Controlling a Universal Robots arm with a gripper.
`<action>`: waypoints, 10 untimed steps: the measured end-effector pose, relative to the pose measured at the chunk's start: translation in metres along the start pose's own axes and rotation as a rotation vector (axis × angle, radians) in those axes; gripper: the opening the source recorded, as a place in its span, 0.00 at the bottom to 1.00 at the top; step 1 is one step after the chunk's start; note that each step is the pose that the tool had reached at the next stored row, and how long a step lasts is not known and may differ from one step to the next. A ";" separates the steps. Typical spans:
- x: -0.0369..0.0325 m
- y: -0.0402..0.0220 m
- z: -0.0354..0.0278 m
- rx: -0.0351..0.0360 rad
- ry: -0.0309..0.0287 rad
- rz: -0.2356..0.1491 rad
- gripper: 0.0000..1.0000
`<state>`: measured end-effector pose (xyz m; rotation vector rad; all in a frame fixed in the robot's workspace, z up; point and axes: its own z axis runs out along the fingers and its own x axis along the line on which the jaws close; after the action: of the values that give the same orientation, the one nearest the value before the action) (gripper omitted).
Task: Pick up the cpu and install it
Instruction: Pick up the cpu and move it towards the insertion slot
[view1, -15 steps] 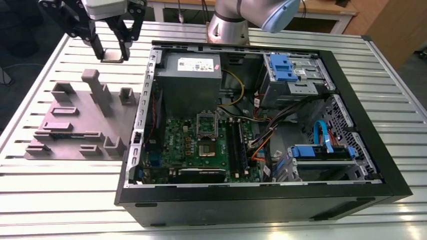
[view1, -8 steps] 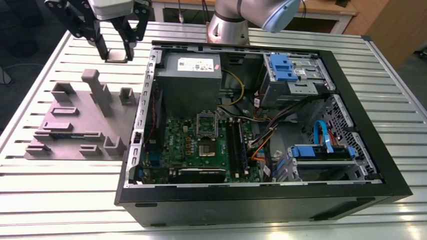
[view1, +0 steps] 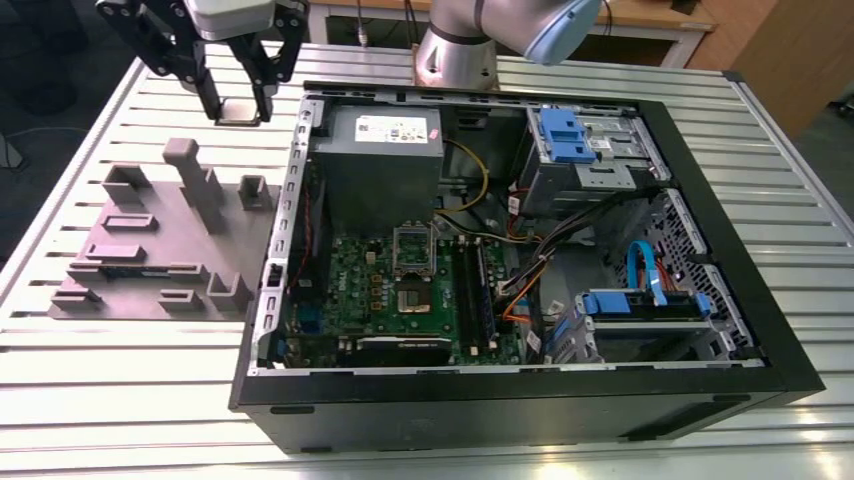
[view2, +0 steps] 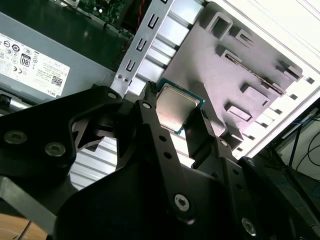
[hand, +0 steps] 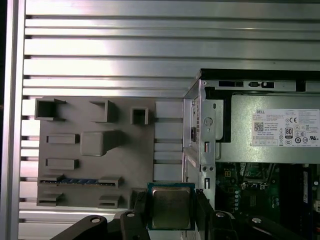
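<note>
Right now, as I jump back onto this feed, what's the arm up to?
The gripper is shut on the cpu, pinching it by two opposite edges with its metal top showing in both wrist views. It hangs above the slatted table, between the grey fixture tray and the open computer case, at the end where the power supply sits. The cpu is not yet on the motherboard.

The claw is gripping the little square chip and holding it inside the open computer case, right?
Not inside. The gripper grips the cpu, but holds it outside the computer case, over the slatted table, as the exterior view shows.
</note>
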<state>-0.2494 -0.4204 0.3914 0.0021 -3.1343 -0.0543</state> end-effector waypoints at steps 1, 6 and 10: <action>-0.0005 0.0000 0.0000 0.0000 0.0000 0.000 0.47; -0.0036 0.0000 0.0000 0.0000 0.0001 0.000 0.47; -0.0061 0.0000 0.0000 0.0000 0.0000 0.000 0.47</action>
<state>-0.2433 -0.4204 0.3913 0.0020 -3.1343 -0.0544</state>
